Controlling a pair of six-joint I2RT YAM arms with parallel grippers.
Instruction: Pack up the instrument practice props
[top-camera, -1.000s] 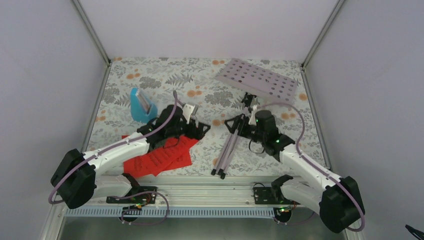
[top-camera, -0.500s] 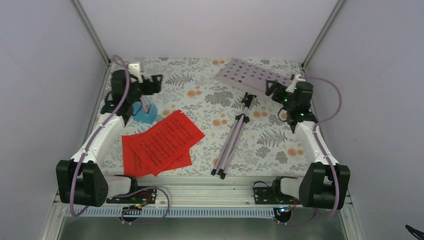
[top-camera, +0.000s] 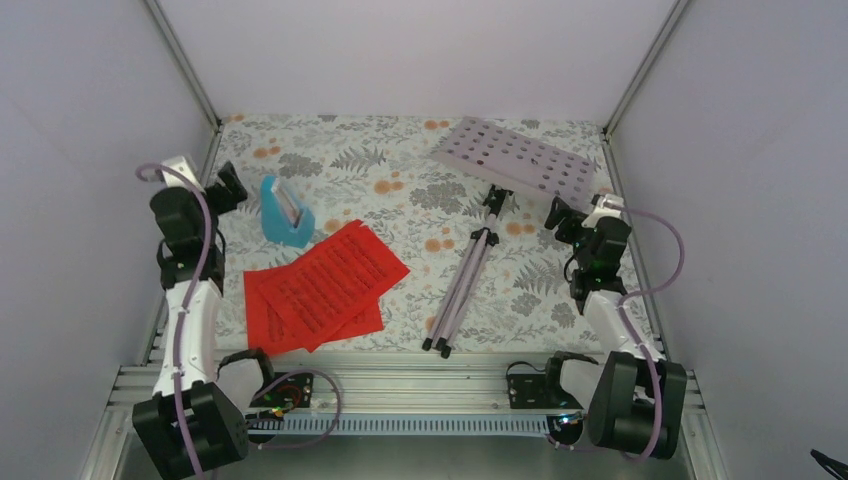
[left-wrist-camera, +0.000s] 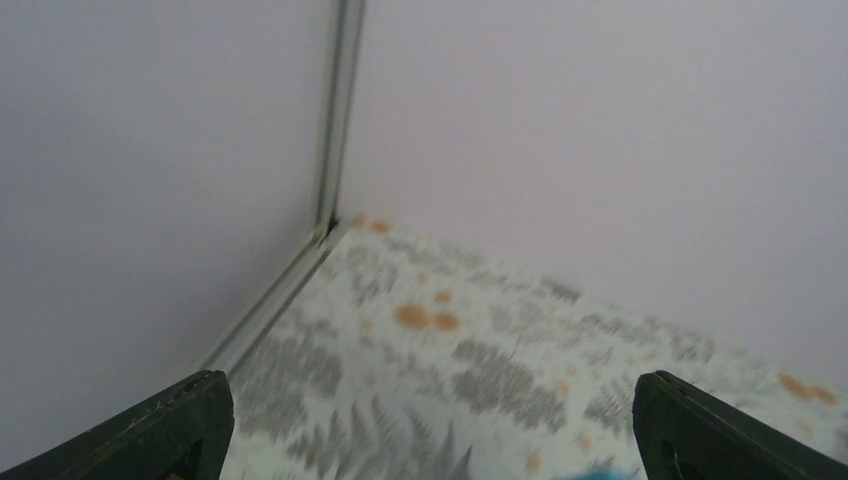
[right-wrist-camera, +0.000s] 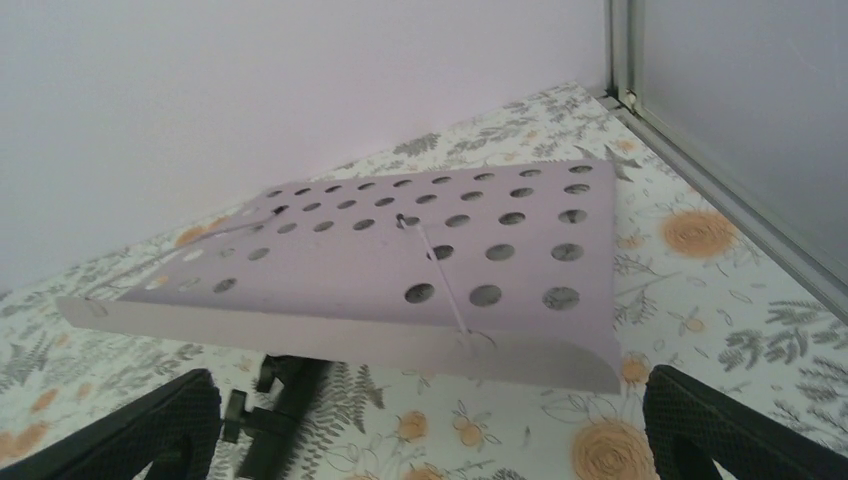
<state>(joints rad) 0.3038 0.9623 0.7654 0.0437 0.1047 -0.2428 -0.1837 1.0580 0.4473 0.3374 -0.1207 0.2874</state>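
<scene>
The pale lilac music stand lies on its side on the floral table, its perforated desk at the back right and its folded legs pointing toward the near edge. Red sheet-music pages lie fanned out at the near left. The light-blue metronome stands behind them. My left gripper is open and empty by the left wall, left of the metronome. My right gripper is open and empty just in front of the desk, which fills the right wrist view. Its fingers hold nothing.
Pale walls close the table on the left, back and right, with metal corner posts. The stand's black joint sits under the desk. The left wrist view faces the back-left corner, with a blue sliver at its bottom edge.
Both arms have swung from the table's middle out to the sides and then drawn back toward the near edge. Both grippers stayed open and empty; the props did not move.
</scene>
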